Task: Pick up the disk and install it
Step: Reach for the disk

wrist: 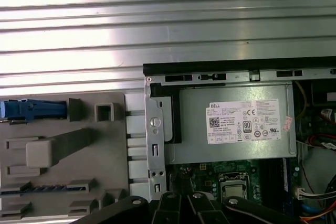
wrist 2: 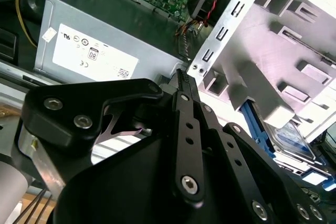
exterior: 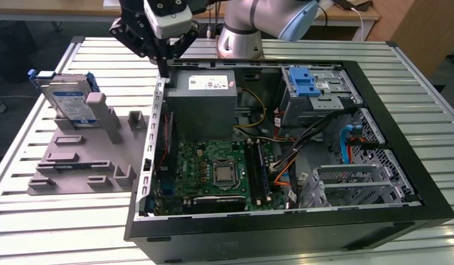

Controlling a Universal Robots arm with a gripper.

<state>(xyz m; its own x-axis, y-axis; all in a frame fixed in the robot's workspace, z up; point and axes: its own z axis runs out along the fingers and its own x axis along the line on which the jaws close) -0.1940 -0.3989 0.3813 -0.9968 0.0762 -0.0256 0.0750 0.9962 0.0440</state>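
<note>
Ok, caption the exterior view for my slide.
Robot claw at the edge of the open computer case; disk upright in the grey holder, not yet picked up.

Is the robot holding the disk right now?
No, the disk stands upright in the grey holder, well apart from the gripper.

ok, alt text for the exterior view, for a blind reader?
The arm's closed gripper hangs at the rim of an open computer case, by its power supply. The disk stands upright in a grey fixture on the slatted table, at the exterior view's left, apart from the gripper.
</note>
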